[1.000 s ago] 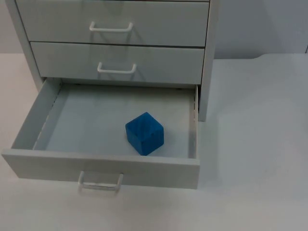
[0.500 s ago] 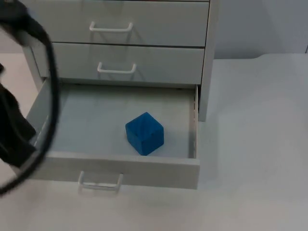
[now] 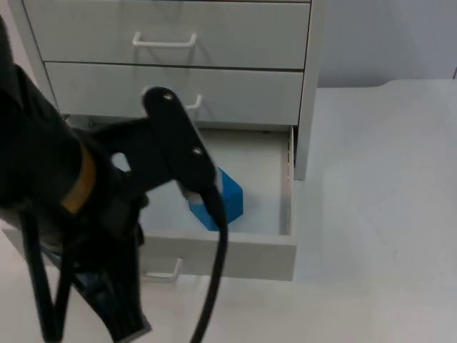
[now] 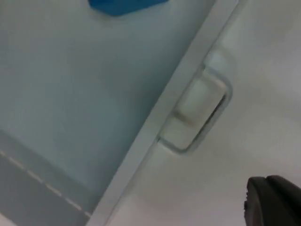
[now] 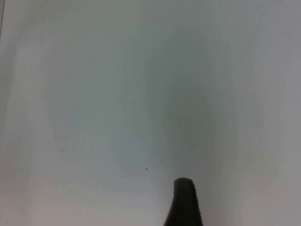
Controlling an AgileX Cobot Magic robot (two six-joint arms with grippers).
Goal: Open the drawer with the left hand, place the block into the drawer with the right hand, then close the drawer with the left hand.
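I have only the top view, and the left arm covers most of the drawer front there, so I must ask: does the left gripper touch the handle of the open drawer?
Observer: No. In the left wrist view the handle is free, and the left gripper is apart from it, over the table in front of the drawer.
Operator: Is the block well inside the drawer?
Observer: Yes. The left wrist view shows the blue block on the drawer floor, with bare floor between it and the front panel.
Operator: And where is the right arm?
Observer: It waits. The right wrist view shows the right gripper above bare white table.
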